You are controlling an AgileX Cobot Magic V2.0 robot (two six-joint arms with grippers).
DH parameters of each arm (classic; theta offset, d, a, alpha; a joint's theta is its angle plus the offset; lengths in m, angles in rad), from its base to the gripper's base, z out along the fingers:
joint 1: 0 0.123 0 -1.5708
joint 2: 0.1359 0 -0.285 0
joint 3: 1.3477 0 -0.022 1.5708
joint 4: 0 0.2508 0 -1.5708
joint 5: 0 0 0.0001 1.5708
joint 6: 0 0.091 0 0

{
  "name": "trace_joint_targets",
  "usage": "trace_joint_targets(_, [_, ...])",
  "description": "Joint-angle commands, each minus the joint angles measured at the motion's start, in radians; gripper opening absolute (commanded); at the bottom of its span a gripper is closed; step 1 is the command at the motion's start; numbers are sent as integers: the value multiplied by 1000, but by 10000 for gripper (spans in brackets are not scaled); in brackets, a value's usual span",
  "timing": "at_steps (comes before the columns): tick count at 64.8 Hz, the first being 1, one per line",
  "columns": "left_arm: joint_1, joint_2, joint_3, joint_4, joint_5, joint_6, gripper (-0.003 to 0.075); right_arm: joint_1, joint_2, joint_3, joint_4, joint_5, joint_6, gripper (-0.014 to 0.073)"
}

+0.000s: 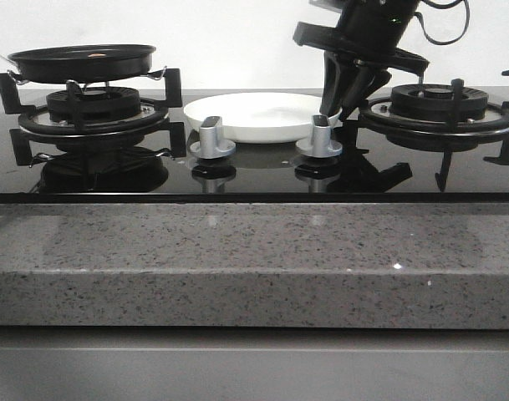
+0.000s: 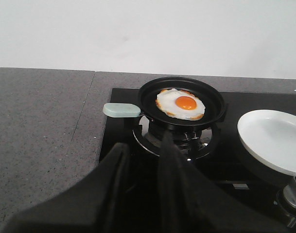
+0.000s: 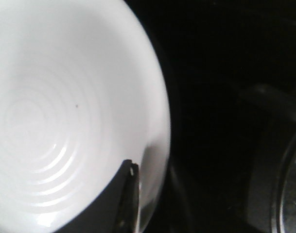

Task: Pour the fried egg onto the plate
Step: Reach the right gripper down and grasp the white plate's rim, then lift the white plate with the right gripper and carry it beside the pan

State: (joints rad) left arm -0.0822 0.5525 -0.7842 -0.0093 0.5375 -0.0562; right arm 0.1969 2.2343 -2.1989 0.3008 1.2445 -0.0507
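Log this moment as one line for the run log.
egg: in pan on left burner | plate: empty, between burners | right gripper: at plate's right rim | left gripper: part shut, short of pan

Grey speckled stone counter [image 1: 237, 251] carries glossy black glass hob [image 1: 254, 180]. On hob: left burner [image 1: 91, 109] with black pan [image 1: 83, 60] on its grate, right burner [image 1: 438, 104] bare, white plate [image 1: 258, 117] between burners, two silver knobs [image 1: 212, 138] just before plate.

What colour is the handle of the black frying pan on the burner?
Pale green handle; clearest in the left wrist view.
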Motion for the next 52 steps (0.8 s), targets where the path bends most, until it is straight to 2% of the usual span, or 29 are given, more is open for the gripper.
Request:
trace_joint_targets(1, [-9, 10, -32, -8, -88, -7, 165, -5, -61, -33, 29, 2, 0, 99])
trace_joint_targets(13, [-9, 10, -32, -8, -88, -7, 165, -5, -61, -33, 28, 1, 0, 50])
trace_joint_targets(26, [-9, 10, -32, -8, -88, -7, 165, -5, -61, -33, 27, -22, 3, -71])
trace_joint_targets(52, [-9, 10, -32, -8, -88, -7, 165, -5, -135, -37, 44, -156, 34, -69])
